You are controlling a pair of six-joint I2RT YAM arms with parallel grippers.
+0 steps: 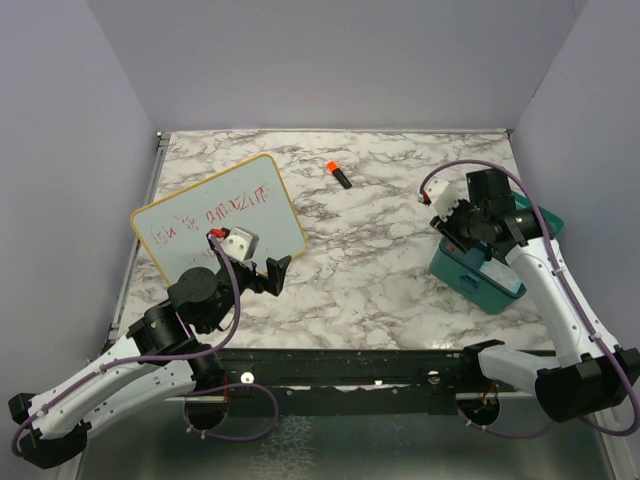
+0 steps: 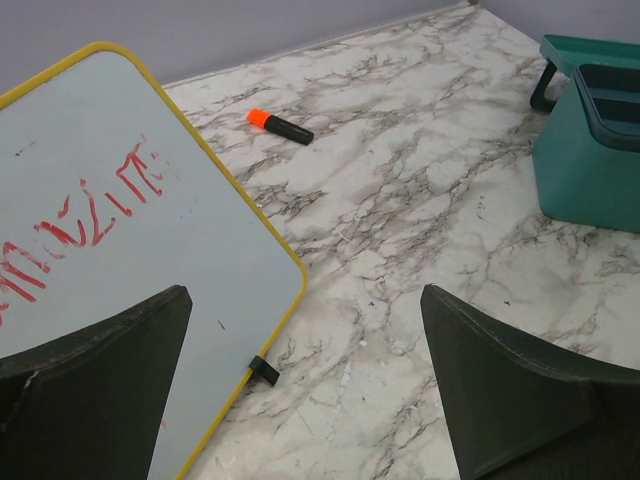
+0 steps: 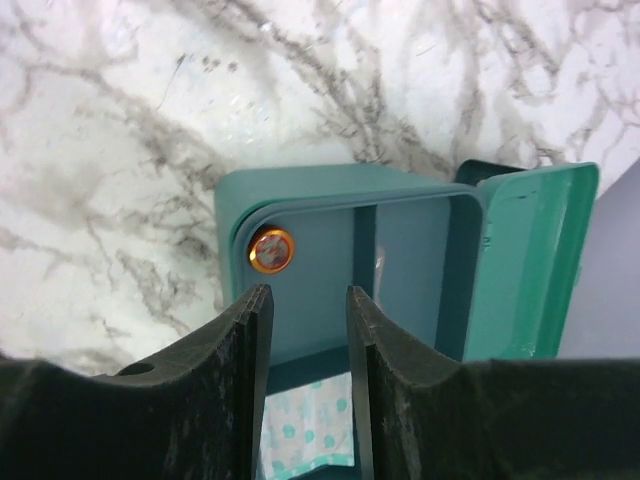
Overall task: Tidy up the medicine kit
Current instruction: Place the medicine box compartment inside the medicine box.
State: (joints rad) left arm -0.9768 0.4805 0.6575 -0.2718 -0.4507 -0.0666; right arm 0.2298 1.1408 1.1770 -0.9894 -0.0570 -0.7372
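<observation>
The teal medicine kit [image 1: 482, 272] stands at the table's right edge with its lid [image 3: 530, 260] swung open. It also shows in the left wrist view [image 2: 588, 170]. Its tray insert [image 3: 400, 270] holds a small round orange-rimmed tin [image 3: 271, 250] in one corner. A white packet with a teal pattern [image 3: 310, 420] lies lower in the case. My right gripper [image 3: 305, 292] hovers right above the tray with its jaws a little apart and nothing between them; it also shows in the top view [image 1: 468, 240]. My left gripper [image 2: 305, 292] is wide open and empty over bare marble; it also shows in the top view [image 1: 275, 272].
A yellow-framed whiteboard [image 1: 215, 215] with red writing lies at the left, its near corner and a black clip [image 2: 264, 369] close to my left fingers. A black marker with an orange cap [image 1: 338, 173] lies at the back middle. Grey walls close in the table.
</observation>
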